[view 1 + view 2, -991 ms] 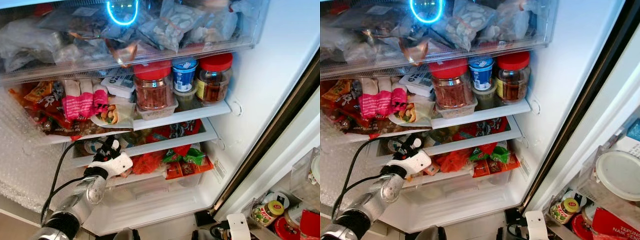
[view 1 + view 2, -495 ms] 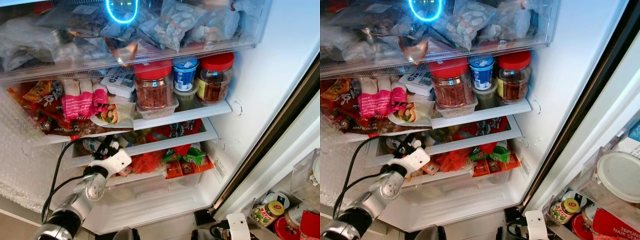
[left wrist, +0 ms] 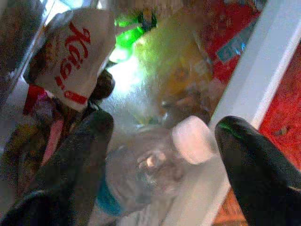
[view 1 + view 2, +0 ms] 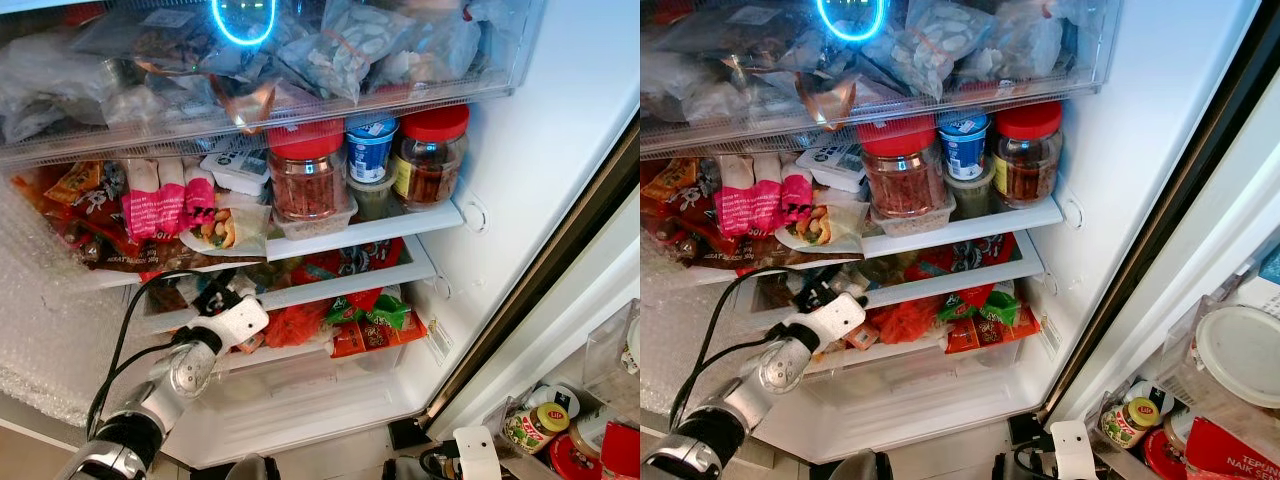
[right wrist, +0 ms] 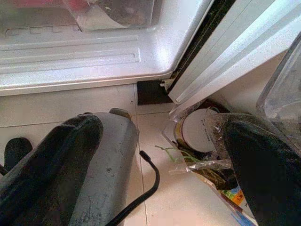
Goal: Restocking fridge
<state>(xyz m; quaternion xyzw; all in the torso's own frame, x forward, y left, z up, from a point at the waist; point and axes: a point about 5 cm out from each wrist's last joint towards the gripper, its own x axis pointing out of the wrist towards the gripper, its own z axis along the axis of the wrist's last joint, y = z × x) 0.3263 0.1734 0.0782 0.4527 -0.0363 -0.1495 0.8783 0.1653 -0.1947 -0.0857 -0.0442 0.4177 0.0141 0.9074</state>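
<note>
Fridge (image 4: 520, 150) shelves stand packed, door open on the right. On the middle shelf, two red-lidded jars (image 4: 305, 175) flank a small blue-and-white tub (image 4: 368, 150), with pink packets (image 4: 165, 205) and a wrap (image 4: 225, 228) to their left. Above them, a clear drawer (image 4: 300, 95) holds bagged food. On a lower shelf lie red and green snack packs (image 4: 375, 325).

The left gripper (image 4: 215, 300) reaches into the left end of the lower shelf. In the left wrist view its black fingers (image 3: 80, 165) are spread wide apart, released, with a clear plastic bottle (image 3: 150, 174) lying on its side between them, its pale cap (image 3: 193, 140) toward the white shelf edge; neither finger plainly presses on it. Just beyond the bottle sits a white pack (image 3: 77, 52) with red lettering that reads roughly "Kai", the rest cut off.

The right gripper (image 5: 155, 165) hangs low near the floor tiles (image 5: 61, 106) in front of the fridge's bottom edge, fingers (image 5: 47, 174) wide apart and holding nothing. To the right in the fridge door's shelf, a jar with a yellow-and-red label (image 4: 530, 428) stands among other goods; the label is too small to read.
</note>
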